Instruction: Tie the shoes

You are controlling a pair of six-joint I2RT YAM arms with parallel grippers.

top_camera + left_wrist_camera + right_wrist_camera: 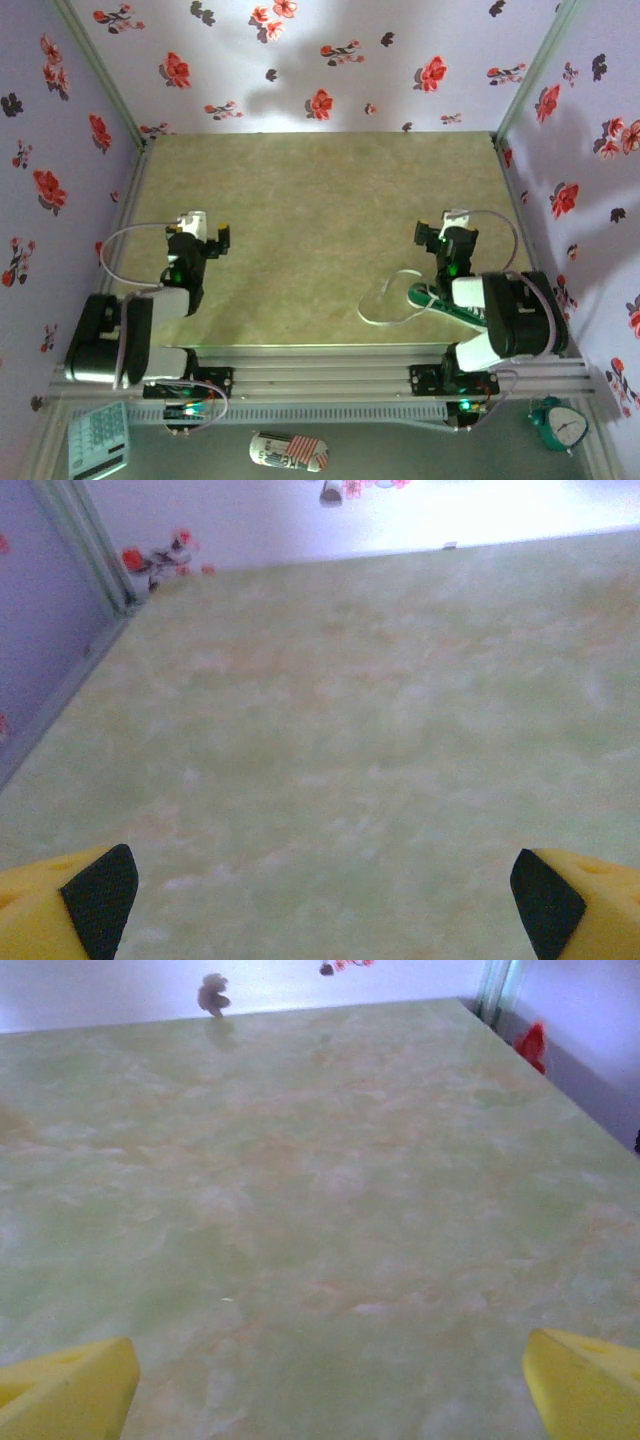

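Sneaker, green (440, 303), one item: lies on the table (320, 200) just beyond the rail (320, 372), toward the rail's right end. It sits at a slant to the rail. Much of it is hidden under the right arm (505, 310), so toe and heel cannot be told apart.

Laces, white (364, 308): loose, spilling from the sneaker in an open loop flat on the table, just beyond the rail and right of its middle.

Left pincer (207, 232): over the table beyond the rail's left end, well apart from the sneaker. Jaws stand wide with nothing between them. In the left wrist view the yellow fingers (70, 905), black-padded, sit at the lower corners with bare green marbled surface between them.

Right pincer (440, 228): beyond the rail's right end, farther from the rail than the sneaker, near it but not touching. Jaws stand wide, holding nothing. In the right wrist view the yellow fingertips (75, 1390) sit at the lower corners over bare table.

Calculator (97, 440): on the near side of the rail, below its left end.

Striped oblong item (288, 450): on the near side of the rail, about level with its middle.

Alarm clock, teal (555, 422): on the near side of the rail, at its right end.

Walls, floral print (300, 60): enclose the table on the three sides away from the rail.
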